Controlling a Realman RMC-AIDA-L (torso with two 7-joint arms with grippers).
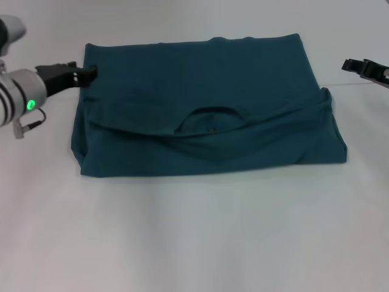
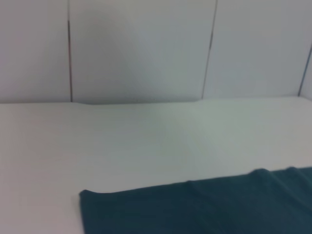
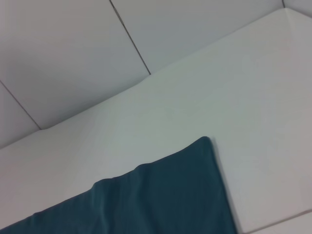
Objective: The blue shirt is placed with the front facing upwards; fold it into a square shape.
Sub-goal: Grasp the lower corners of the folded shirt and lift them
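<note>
A white desk (image 1: 194,243) is carrying the blue shirt (image 1: 206,115), which is lying folded into a broad, roughly rectangular shape near the middle of the surface. The near part of the desk is lying bare in front of the shirt's near edge. Along the near half of the shirt, a folded layer is running across from side to side, and the round neck opening (image 1: 209,120) is showing at the middle of it, facing up. On the robot's right side, a bulge of cloth is sticking out past the otherwise straight side edge.

Farther back, the left end effector (image 1: 88,73) is hanging over the shirt's far left corner, its dark fingertips above the edge of the cloth; they are slightly open. A green light is glowing on the left arm's grey wrist. The right end effector (image 1: 349,64) is hanging well apart from the shirt, off its far right corner, and whether it is open or closed cannot be told.

In the wrist views, the shirt's far corners (image 2: 87,197) (image 3: 207,141) are lying flat on the desk, with a panelled white wall (image 2: 146,48) standing behind the desk's far edge.
</note>
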